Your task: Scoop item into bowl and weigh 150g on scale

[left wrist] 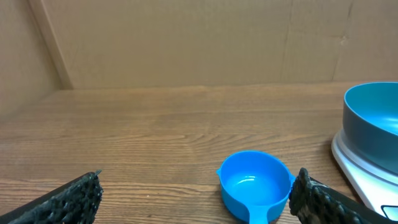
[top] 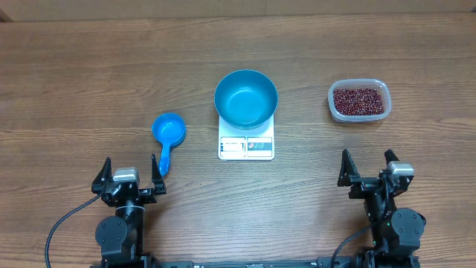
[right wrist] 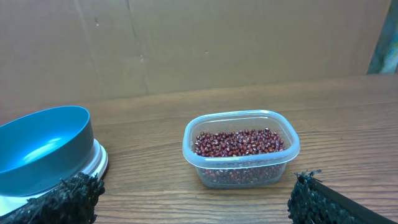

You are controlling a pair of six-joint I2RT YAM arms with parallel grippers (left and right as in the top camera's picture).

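The blue bowl (top: 246, 97) (left wrist: 373, 116) (right wrist: 41, 148) stands empty on the white scale (top: 246, 145) (left wrist: 360, 168) (right wrist: 96, 163) at the table's middle. Red-brown beans (top: 358, 100) (right wrist: 239, 142) fill a clear tub (top: 359, 116) (right wrist: 239, 169) at the right. A small blue handled scoop (top: 168, 134) (left wrist: 255, 185) lies empty left of the scale. My left gripper (top: 128, 179) (left wrist: 198, 198) is open near the front edge, just short of the scoop, with its handle end beside my right finger. Well above the table at the front right, my right gripper (top: 367, 168) (right wrist: 196, 198) is open, nothing between its fingers, short of the tub.
A brown cardboard wall (left wrist: 186, 43) (right wrist: 217, 43) runs along the table's far edge. Bare wooden tabletop (top: 74, 89) spreads to the left of the scoop and between the scale and the tub.
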